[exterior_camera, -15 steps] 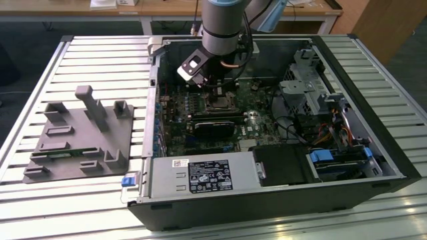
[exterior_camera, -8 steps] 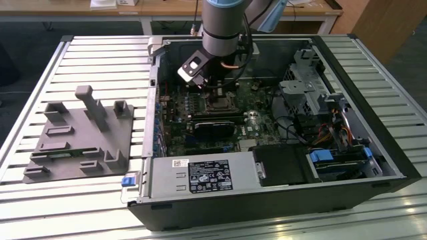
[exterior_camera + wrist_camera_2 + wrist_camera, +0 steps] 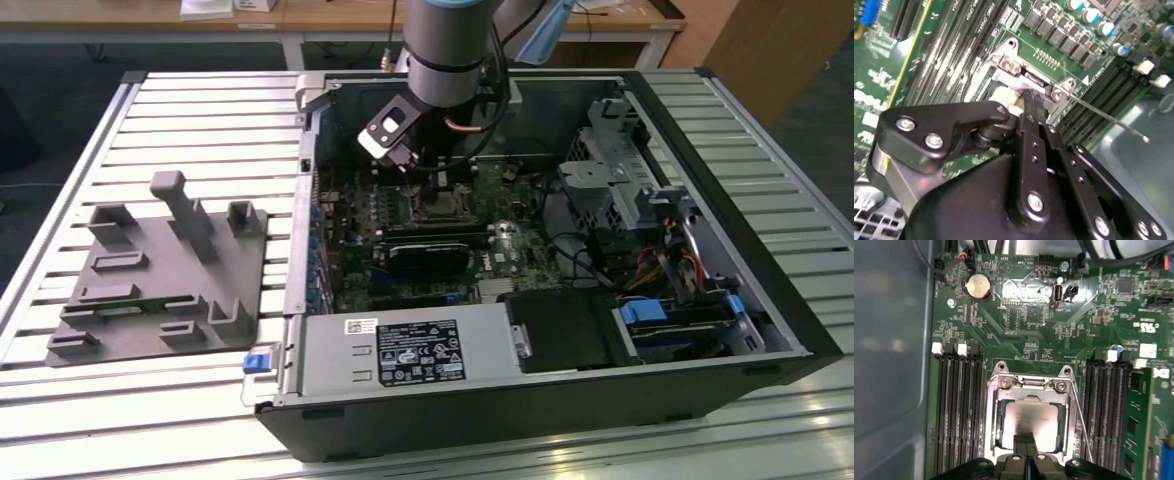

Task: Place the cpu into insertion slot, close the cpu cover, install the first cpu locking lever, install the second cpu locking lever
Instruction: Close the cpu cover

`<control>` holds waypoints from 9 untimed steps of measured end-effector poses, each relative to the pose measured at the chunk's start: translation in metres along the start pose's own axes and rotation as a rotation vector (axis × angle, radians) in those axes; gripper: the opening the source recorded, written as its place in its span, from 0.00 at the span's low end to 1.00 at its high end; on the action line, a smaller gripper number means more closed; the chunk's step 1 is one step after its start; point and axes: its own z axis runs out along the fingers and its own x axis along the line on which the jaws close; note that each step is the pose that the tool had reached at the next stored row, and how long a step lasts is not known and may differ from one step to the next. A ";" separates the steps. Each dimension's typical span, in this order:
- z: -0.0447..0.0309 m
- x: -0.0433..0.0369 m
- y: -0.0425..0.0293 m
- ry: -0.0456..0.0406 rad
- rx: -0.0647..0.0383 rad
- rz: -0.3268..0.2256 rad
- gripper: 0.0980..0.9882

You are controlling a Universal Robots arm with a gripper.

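In the first wrist view the cpu (image 3: 1030,416) lies in the insertion slot (image 3: 999,371), its silver top showing through the window of the cpu cover (image 3: 1026,383), which lies down over it. My gripper (image 3: 1026,440) is shut, its black fingertips pressed together with nothing seen between them, resting at the chip's near edge. In the second wrist view the gripper (image 3: 1029,97) touches the silver socket frame (image 3: 1009,65). A thin wire locking lever (image 3: 1080,415) (image 3: 1109,119) stands out from the socket's side. In the exterior view the gripper (image 3: 424,172) hangs over the slot (image 3: 438,207).
Long black memory slots (image 3: 956,410) (image 3: 1104,410) flank the socket. A black card (image 3: 434,250) lies just in front of it, with the power supply (image 3: 400,355) and drive cage (image 3: 614,180) around. A grey fixture (image 3: 154,275) sits outside on the exterior view's left.
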 end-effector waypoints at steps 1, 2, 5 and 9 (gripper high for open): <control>-0.0005 0.0000 0.0002 0.0002 0.000 0.000 0.02; -0.0005 0.0000 0.0007 0.0003 0.000 0.000 0.02; -0.0007 -0.0002 0.0040 0.0001 0.000 0.000 0.02; -0.0008 -0.0003 0.0075 0.0000 0.000 0.000 0.02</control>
